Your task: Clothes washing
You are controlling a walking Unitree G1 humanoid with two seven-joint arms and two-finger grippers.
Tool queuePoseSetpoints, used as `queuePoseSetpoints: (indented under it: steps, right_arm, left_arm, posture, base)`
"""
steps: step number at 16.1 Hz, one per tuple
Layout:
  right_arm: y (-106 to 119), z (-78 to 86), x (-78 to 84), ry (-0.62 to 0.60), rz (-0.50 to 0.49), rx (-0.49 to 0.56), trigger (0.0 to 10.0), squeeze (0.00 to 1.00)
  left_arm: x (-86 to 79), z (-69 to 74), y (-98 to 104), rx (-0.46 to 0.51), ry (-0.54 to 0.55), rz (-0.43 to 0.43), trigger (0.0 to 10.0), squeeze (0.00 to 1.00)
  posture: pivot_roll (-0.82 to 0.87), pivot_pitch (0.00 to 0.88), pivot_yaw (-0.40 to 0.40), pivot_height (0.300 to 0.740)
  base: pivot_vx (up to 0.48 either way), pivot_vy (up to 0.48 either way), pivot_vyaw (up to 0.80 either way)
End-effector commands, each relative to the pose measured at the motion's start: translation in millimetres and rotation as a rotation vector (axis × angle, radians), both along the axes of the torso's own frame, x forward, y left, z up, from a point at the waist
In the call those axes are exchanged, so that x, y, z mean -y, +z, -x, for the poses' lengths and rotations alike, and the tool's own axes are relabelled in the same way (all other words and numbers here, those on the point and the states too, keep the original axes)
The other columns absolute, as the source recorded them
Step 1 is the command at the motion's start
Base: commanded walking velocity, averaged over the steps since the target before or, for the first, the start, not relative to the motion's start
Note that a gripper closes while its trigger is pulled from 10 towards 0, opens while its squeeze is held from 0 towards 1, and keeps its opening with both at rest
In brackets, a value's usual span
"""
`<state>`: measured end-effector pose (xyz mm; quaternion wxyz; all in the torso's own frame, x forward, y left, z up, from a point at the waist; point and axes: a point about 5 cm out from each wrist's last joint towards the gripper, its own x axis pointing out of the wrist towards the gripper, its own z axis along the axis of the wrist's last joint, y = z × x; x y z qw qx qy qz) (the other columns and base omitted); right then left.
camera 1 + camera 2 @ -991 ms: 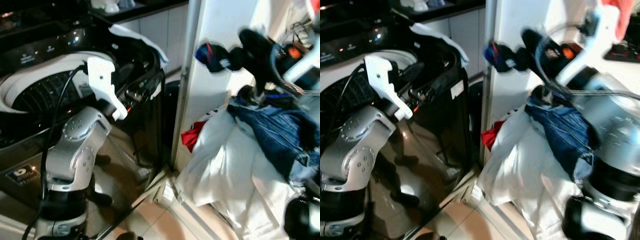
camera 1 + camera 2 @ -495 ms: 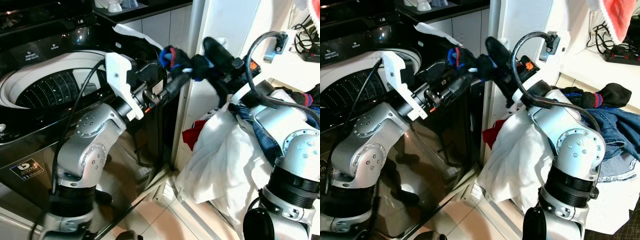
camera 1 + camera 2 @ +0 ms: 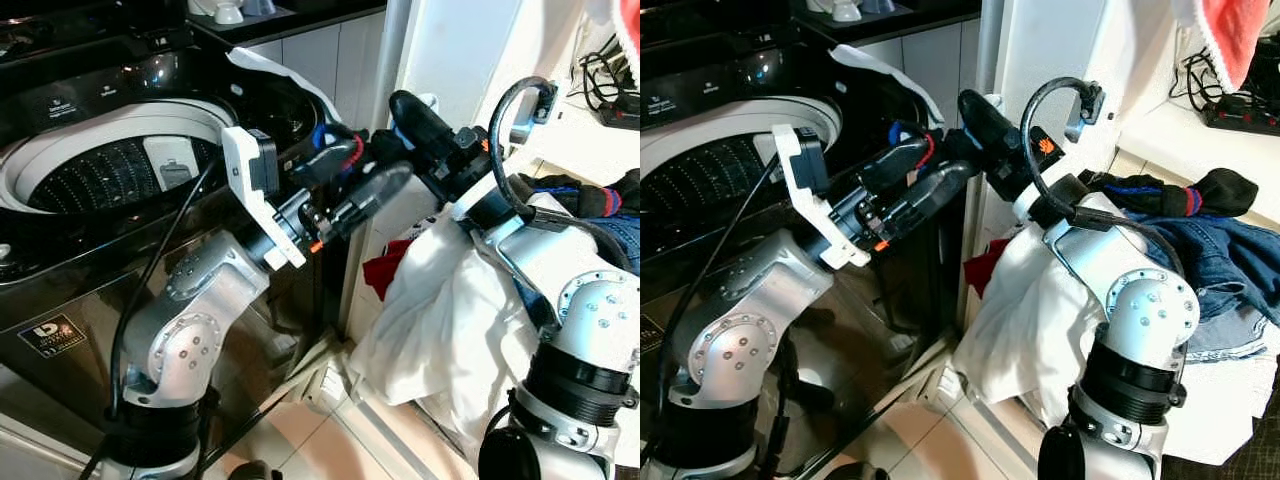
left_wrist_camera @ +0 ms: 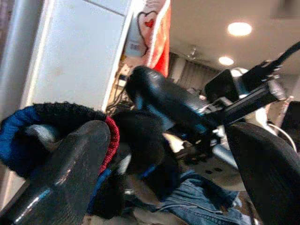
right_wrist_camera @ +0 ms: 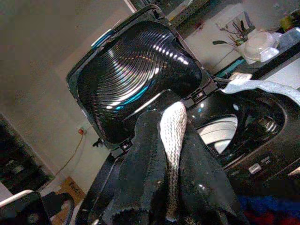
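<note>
- The washing machine (image 3: 110, 170), a black top-loader with its lid raised and its drum exposed, is taken as the landmark.
- A dark knitted garment (image 3: 335, 150) with blue and red banding is held in the air just beside the machine's right corner, between the two grippers.
- The right gripper (image 3: 400, 125) is clamped on the garment; in the right wrist view, black and grey knit (image 5: 171, 154) is seen pinched between the fingers, with the machine's raised lid beyond it.
- The left gripper (image 3: 925, 170) is reached up beside the machine's right edge, with its fingers spread. The blue and red cuff lies against one finger (image 4: 70, 164), while the other finger stands well apart from it.
- Compared with one second ago, the garment is seen closer to the machine. It was then hanging in front of the white panel (image 3: 450, 60) to the machine's right, and the head views were blurred.
- Since half a second ago, the left arm is seen raised and stretched further towards the garment, with its white wrist bracket (image 3: 245, 190) now level with the machine's rim.
- A heap of laundry, with a white sheet (image 3: 440, 320) and blue jeans (image 3: 1220, 270), is piled to the right of the machine, beyond the white panel.
</note>
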<state>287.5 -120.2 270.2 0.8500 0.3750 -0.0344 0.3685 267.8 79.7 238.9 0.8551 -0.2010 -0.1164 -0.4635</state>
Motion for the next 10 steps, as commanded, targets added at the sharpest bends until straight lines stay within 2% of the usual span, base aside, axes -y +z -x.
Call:
queuePoseSetpoints:
  steps: [1, 2, 3, 4, 6, 8, 10]
  right_arm:
    - [4, 2.2, -1.6, 0.021, -0.024, 0.008, 0.0, 0.00]
    - [4, 3.2, -2.0, 0.031, -0.038, 0.005, 0.0, 0.00]
    - [3, 4.6, -3.2, 0.041, -0.048, -0.003, 0.0, 0.00]
    - [1, 5.4, -3.5, 0.047, -0.046, -0.009, 0.0, 0.00]
    - [0, 6.9, -4.8, 0.060, -0.043, -0.020, 0.0, 0.00]
    - [-2, 7.4, -5.9, 0.068, -0.044, -0.030, 0.0, 0.00]
    - [-1, 7.9, -8.7, 0.082, -0.046, -0.030, 0.0, 0.00]
  left_arm:
    - [-4.9, -5.4, -6, -0.027, 0.066, -0.015, 10.0, 0.00]
    - [-9.4, -10.3, -7, -0.036, 0.132, -0.019, 10.0, 0.00]
    - [-17.4, -16.7, -10, -0.043, 0.227, -0.023, 4.5, 0.00]
    - [-21.6, -18.6, -10, -0.045, 0.254, -0.010, 0.0, 0.00]
    - [-23.0, -16.2, -6, -0.032, 0.240, 0.019, 0.0, 0.00]
    - [-18.2, -9.4, -4, -0.030, 0.176, 0.064, 0.0, 0.00]
    - [-12.3, -0.7, -6, -0.042, 0.085, 0.073, 0.0, 0.00]
  posture:
    - [0.04, 0.000, -0.024, 0.740]
    - [0.04, 0.000, -0.028, 0.740]
    - [0.05, 0.000, -0.037, 0.740]
    - [0.05, 0.000, -0.039, 0.740]
    - [0.06, 0.000, -0.042, 0.740]
    - [0.06, 0.000, -0.048, 0.740]
    - [0.06, 0.000, -0.043, 0.740]
  base:
    - [0.000, 0.000, 0.00]
    - [0.000, 0.000, 0.00]
    - [0.000, 0.000, 0.00]
    - [0.000, 0.000, 0.00]
    - [0.000, 0.000, 0.00]
    - [0.000, 0.000, 0.00]
    - [0.000, 0.000, 0.00]
